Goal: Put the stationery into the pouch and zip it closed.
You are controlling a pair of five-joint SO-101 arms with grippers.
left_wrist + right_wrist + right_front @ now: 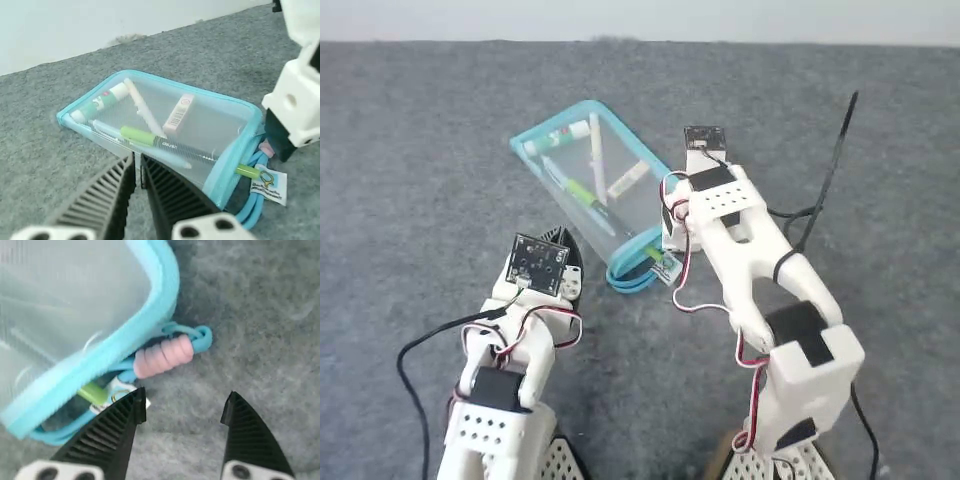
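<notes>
- step in hand: the stationery (150, 136) lies inside the pouch (220, 125), so loading looks done and the zipping stage is judged to be the one in hand.
- location: the pouch lies flat on the grey mat (420, 150) between the two arms. one short end is just beside the right gripper (182, 412).
- contents noted through the clear wall: a white pen (142, 107), a pale stick-shaped item (179, 112) and a green-capped tube (102, 102).
- right gripper: jaws spread well apart and holding nothing, poised over the pink pull (162, 356) and its teal cord loop (197, 335) at the pouch corner.
- left gripper (137, 175): jaws nearly together with only a slit between them and nothing held. it sits near the pouch's long side, not touching it.
- next move, as a judgement: the right jaws need to drop around the pink pull, close on it and draw it along the teal edge. the left gripper would likely need to pin the pouch, or the light pouch may slide with the pull.
- hard to make out: whether the zip is open, part closed or fully closed cannot be told, as the teeth line is not readable in any view.
- partly hidden: in the high view the right arm covers the pouch corner and the pull. a paper tag (267, 182) lies by the cord, and one right jaw partly covers it.
</notes>
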